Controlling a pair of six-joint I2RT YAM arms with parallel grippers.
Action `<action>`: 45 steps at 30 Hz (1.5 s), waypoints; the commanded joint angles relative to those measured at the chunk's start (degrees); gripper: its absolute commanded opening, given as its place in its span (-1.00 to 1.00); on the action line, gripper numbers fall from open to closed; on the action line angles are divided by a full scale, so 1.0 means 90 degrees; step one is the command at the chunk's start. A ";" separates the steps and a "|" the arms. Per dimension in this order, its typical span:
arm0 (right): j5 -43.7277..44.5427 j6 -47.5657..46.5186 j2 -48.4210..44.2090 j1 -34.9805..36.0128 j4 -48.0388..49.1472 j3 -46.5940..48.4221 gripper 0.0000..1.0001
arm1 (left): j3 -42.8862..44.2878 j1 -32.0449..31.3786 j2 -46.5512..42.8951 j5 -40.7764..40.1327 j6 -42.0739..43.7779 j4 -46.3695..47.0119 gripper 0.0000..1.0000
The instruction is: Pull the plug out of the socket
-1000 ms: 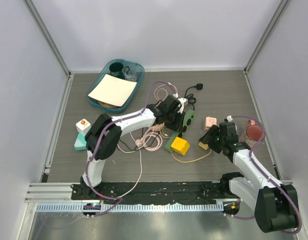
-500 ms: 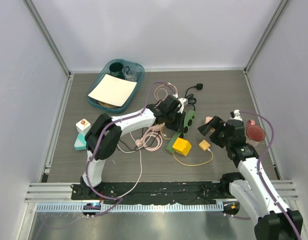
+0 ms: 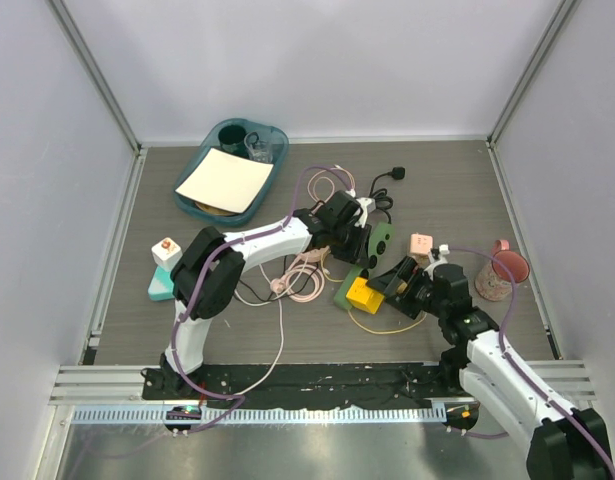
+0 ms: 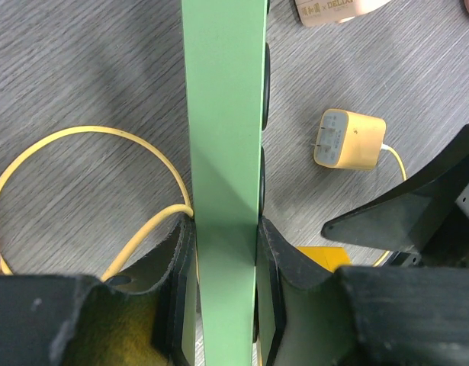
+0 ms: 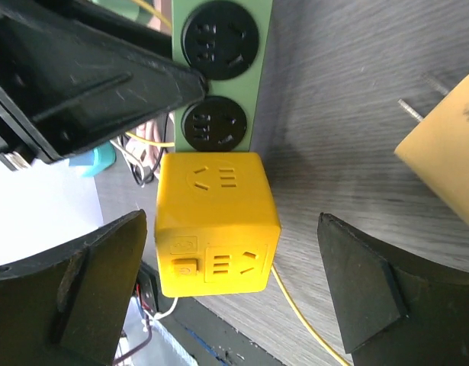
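Now left jaws clamp one green strip (image 4: pixel 223 152); one yellow cube (image 5: pixel 215 221)

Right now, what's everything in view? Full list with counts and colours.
power strip: 1, green, mid-table, clamped in the left tool
cube adapter: 1, yellow, at the strip's end
small charger: 1, yellow, loose beside the strip
pink charger: 1, pink, right of the strip
cup: 1, pink, right side
tray: 1, teal, back left, holds paper and two cups
cable coil: 1, pink, left of the strip
black lead: 1, black, behind the strip
button block: 1, white, left side
left tool: shut on the strip
right tool: open, either side of the cube
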 commanded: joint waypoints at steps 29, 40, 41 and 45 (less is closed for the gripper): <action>0.1466 -0.0247 -0.0065 0.0818 -0.0046 0.0576 -0.98 | 0.0614 -0.0086 0.0407 -0.1202 0.0741 -0.0230 -1.00; 0.0458 0.0342 0.0463 0.0809 0.1441 -0.0274 -0.99 | 0.0614 -0.0086 0.0475 -0.1631 0.0897 -0.0347 -1.00; 0.0526 0.0222 0.0424 0.0828 0.1235 0.0037 -0.98 | 0.0624 -0.0096 0.0494 -0.1690 0.0917 -0.0357 -1.00; 0.1169 -0.0364 0.0083 0.0819 -0.0111 0.0752 -0.98 | 0.0643 -0.0086 0.0504 -0.1740 0.0917 -0.0387 -1.00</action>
